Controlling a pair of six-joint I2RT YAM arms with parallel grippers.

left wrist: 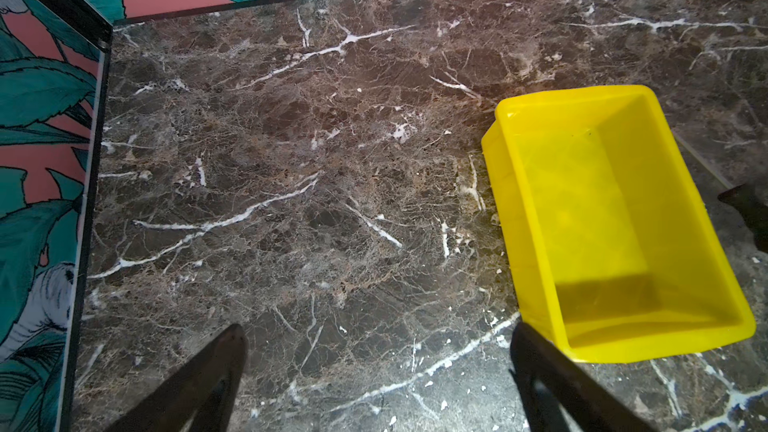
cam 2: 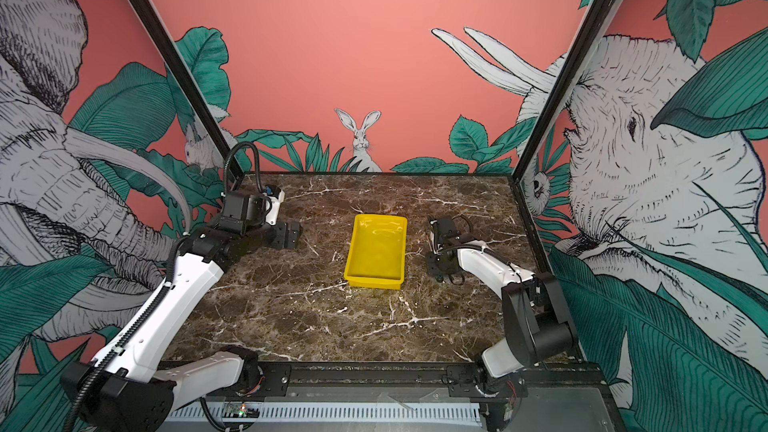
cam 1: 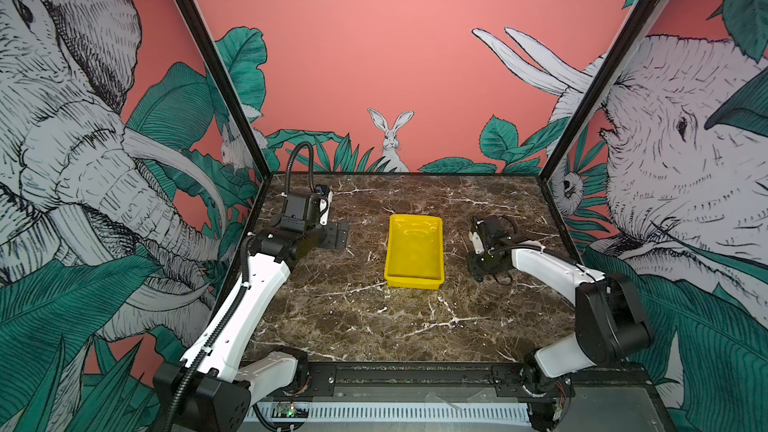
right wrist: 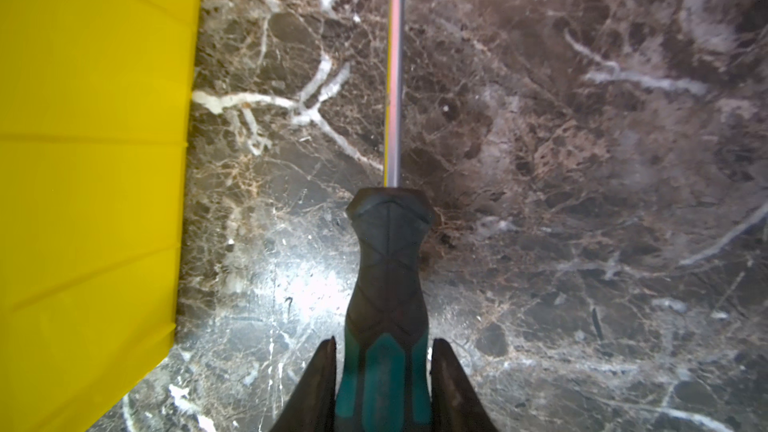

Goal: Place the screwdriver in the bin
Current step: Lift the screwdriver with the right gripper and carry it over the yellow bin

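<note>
Right fingers [right wrist: 320, 388] clamped on screwdriver [right wrist: 386, 284] at the handle's green butt. Tool sits low at the counter [cam 1: 374, 326], between bin [cam 1: 414, 280] and right edge, shaft toward far edge. Left fingers [left wrist: 216, 367] apart, empty. Judged light and stiff; rubbery handle grips well, thin shaft would slip.

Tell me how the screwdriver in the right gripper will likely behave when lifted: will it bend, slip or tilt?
It will probably stay stiff: the screwdriver has a straight metal shaft and a solid handle. Slip seems unlikely, since the right gripper clamps the contoured, rubbery-looking grip. Held on the handle, far from the tip, the shaft end may dip slightly.
</note>
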